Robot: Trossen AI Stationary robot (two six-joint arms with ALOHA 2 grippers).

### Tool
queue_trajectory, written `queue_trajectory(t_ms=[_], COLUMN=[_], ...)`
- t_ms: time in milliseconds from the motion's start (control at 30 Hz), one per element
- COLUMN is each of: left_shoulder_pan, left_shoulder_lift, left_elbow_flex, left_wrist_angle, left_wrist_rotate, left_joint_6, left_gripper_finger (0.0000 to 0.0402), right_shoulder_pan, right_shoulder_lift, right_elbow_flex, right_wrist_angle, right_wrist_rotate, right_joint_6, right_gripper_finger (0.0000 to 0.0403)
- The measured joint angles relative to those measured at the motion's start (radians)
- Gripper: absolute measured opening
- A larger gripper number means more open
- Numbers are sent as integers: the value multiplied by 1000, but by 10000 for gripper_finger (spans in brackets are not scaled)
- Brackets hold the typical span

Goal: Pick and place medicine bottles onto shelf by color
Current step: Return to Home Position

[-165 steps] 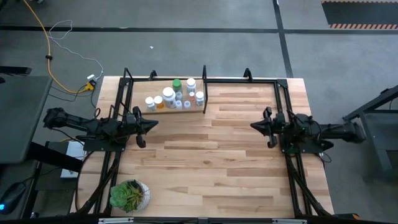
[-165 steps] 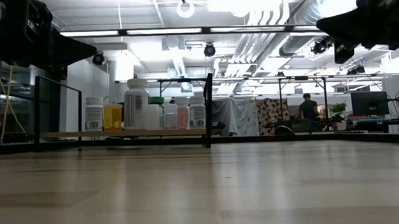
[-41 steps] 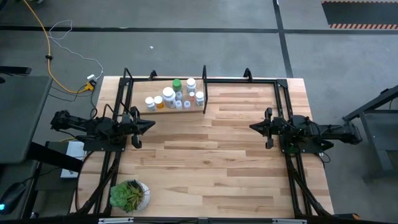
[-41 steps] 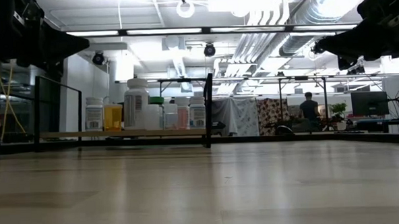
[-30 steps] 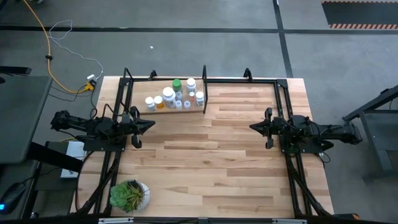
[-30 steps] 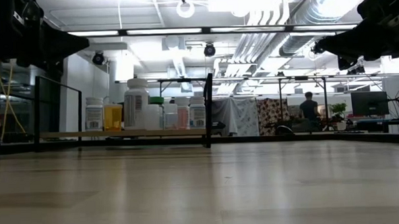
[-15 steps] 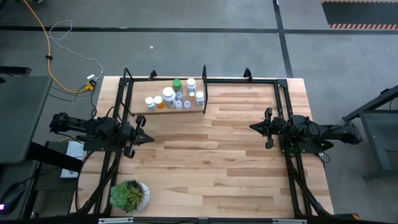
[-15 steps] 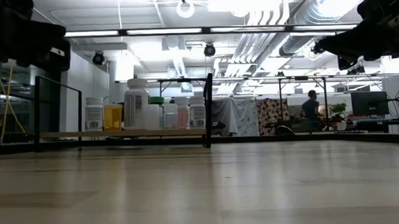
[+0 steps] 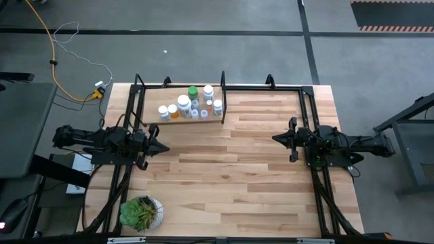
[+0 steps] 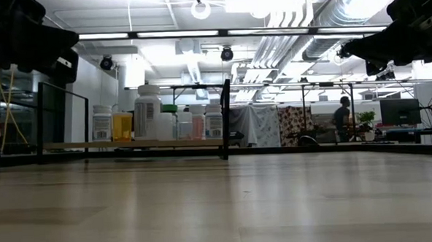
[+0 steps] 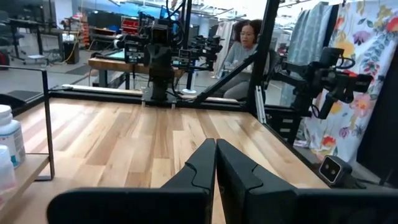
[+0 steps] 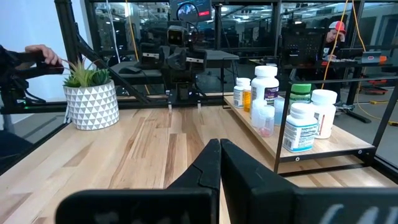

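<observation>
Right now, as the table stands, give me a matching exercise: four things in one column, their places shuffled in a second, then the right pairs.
1. medicine bottles
2. potted plant
3. left gripper
4. right gripper

A. shut, over the right side of the table
B. standing on the shelf
C. on the table's corner, on the left arm's side
D. shut, over the table's left side

Pairs: 1-B, 2-C, 3-D, 4-A
</observation>
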Motion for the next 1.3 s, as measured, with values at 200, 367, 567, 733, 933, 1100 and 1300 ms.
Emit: queue_trajectory(t_ms=[200, 367, 567, 733, 933, 1100, 1300], left_shoulder_pan=[-1, 2, 2, 2, 2, 2, 2], left_shoulder_lift=[0, 0, 0, 0, 0, 0, 0], left_elbow_flex=[0, 0, 0, 0, 0, 0, 0], left_wrist_angle=[0, 0, 3, 3, 3, 3, 3], left_wrist_rotate=[0, -4, -5, -7, -8, -8, -8], left_joint_6=[48, 52, 52, 52, 52, 52, 52], left_gripper_finger=[3, 3, 3, 3, 3, 3, 3], right_shoulder_pan=[0, 0, 0, 0, 0, 0, 0], right_shoulder_lift=[0, 0, 0, 0, 0, 0, 0], right_elbow_flex=[0, 0, 0, 0, 0, 0, 0], right_wrist_angle=[0, 0, 0, 0, 0, 0, 0], right_wrist_rotate=[0, 0, 0, 0, 0, 0, 0], right_joint_6=[0, 0, 0, 0, 0, 0, 0], right_gripper_finger=[0, 0, 0, 0, 0, 0, 0])
